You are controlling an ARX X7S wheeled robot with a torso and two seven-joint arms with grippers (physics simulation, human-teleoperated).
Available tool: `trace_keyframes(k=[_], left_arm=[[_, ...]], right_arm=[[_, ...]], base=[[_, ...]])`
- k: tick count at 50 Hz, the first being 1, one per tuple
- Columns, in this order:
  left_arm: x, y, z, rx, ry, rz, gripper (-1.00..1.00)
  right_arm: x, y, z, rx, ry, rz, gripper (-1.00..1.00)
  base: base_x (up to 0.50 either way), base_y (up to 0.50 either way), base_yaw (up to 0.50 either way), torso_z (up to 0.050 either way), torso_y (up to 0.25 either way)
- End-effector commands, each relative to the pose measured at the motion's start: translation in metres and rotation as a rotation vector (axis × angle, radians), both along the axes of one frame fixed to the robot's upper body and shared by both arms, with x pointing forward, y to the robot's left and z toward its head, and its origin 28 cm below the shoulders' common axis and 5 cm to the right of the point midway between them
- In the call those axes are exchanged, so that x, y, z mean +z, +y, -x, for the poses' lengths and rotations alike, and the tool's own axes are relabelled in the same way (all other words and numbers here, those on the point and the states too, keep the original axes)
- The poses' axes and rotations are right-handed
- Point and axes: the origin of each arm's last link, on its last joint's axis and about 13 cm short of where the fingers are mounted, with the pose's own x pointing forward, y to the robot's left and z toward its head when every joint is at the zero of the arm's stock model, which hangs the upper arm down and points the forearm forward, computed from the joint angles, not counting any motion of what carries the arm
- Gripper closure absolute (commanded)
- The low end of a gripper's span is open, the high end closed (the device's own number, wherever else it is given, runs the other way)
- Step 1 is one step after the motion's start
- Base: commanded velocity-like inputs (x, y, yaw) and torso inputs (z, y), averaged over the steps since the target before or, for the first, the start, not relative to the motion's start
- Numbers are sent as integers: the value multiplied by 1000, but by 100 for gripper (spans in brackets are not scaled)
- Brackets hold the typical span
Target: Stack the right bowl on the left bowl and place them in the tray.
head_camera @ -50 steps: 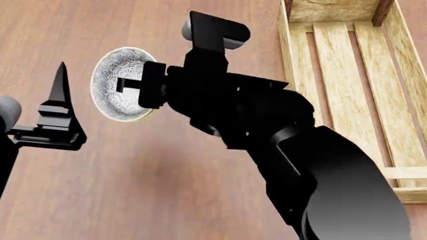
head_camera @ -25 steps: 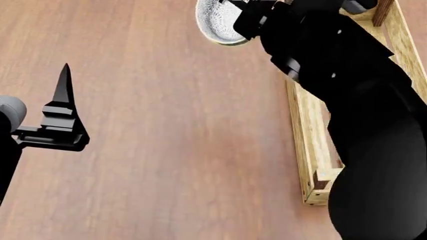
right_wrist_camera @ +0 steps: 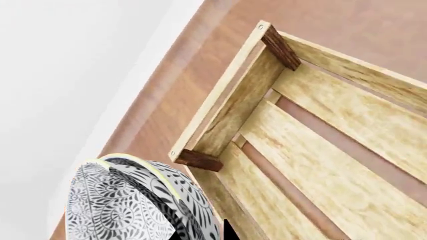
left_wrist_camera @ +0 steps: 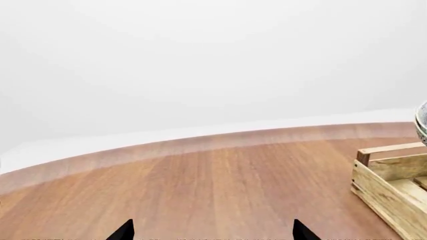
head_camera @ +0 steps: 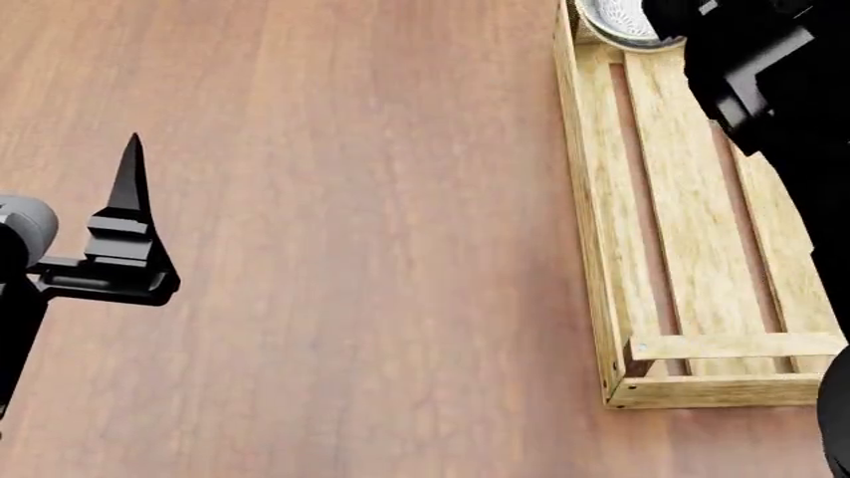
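The black-and-white patterned bowls (right_wrist_camera: 127, 205) look like two nested ones. They hang tilted over the far left corner of the tray (right_wrist_camera: 320, 165), the light-wood slatted crate. My right gripper (right_wrist_camera: 200, 232) is shut on their rim, with the wall between its fingers. From the head, the bowl (head_camera: 614, 20) shows at the top edge above the tray (head_camera: 691, 229), just under my right gripper (head_camera: 654, 14). At the left, my left gripper (head_camera: 130, 149) hovers over bare table, open and holding nothing. Its own camera sees the gripper (left_wrist_camera: 213, 232), the tray corner (left_wrist_camera: 390, 185) and a sliver of the bowl (left_wrist_camera: 421, 122).
The brown wooden tabletop (head_camera: 345, 249) spreads between my left gripper and the tray. Its curved far edge (left_wrist_camera: 200, 145) meets a white background. My right arm (head_camera: 783, 90) reaches over the tray's right side.
My right arm has carried the bowl from the middle of the table, rightward and farther away, to above the tray's far left corner. The left gripper has stayed put.
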Motion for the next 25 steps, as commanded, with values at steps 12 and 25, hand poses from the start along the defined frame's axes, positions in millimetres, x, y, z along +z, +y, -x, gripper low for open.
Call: trace_keyframes(k=[12, 25], left_arm=[[-1, 2, 0, 6, 4, -2, -100], [-3, 2, 0, 6, 10, 0, -100]], right_arm=[[-17, -34, 2, -156, 25, -188, 100], [-23, -40, 2, -212, 45, -375, 100]], base=[[0, 0, 0, 0, 1], [0, 0, 0, 0, 1]])
